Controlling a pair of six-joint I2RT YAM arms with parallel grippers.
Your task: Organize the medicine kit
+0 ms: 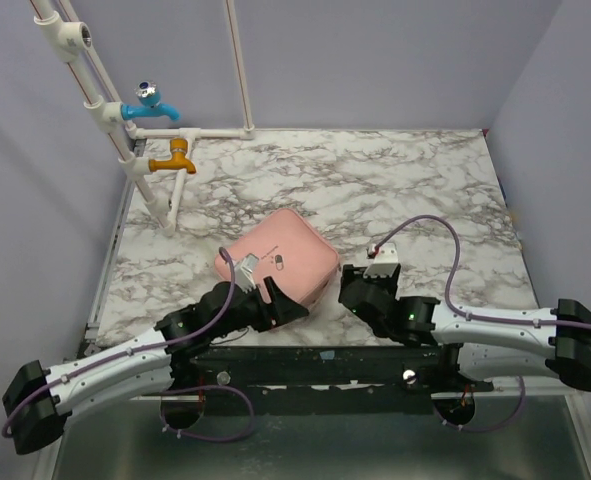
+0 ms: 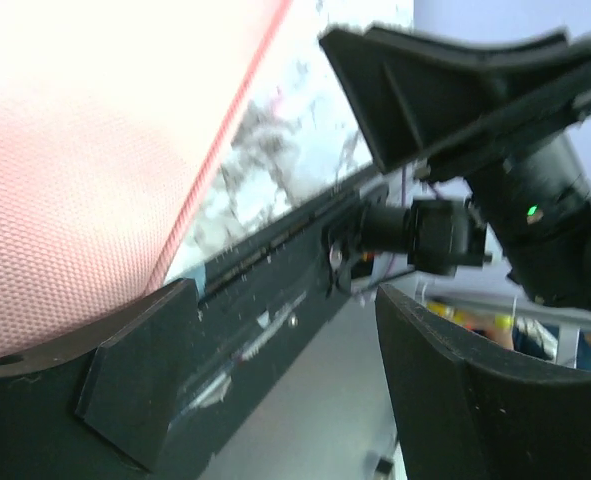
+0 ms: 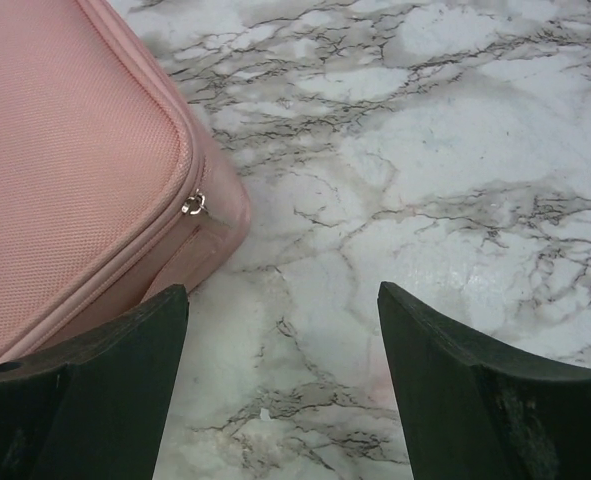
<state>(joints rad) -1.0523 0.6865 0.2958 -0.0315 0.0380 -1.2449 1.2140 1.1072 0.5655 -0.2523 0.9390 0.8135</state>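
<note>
The medicine kit (image 1: 280, 255) is a pink rounded-square soft case, lying closed on the marble table with a small pill logo on its lid. My left gripper (image 1: 278, 300) is open and empty at the kit's near edge. In the left wrist view the pink fabric (image 2: 85, 150) fills the upper left, beside the open gripper (image 2: 285, 300). My right gripper (image 1: 360, 285) is open and empty just right of the kit. In the right wrist view the gripper (image 3: 283, 295) is over bare marble, with the kit's corner (image 3: 65, 150) and its zipper pull (image 3: 193, 204) at the left.
White pipes with a blue tap (image 1: 153, 105) and an orange tap (image 1: 175, 157) stand at the back left. The black front rail (image 1: 315, 355) runs along the table's near edge. The right arm (image 2: 535, 200) shows close by in the left wrist view. Walls enclose the table.
</note>
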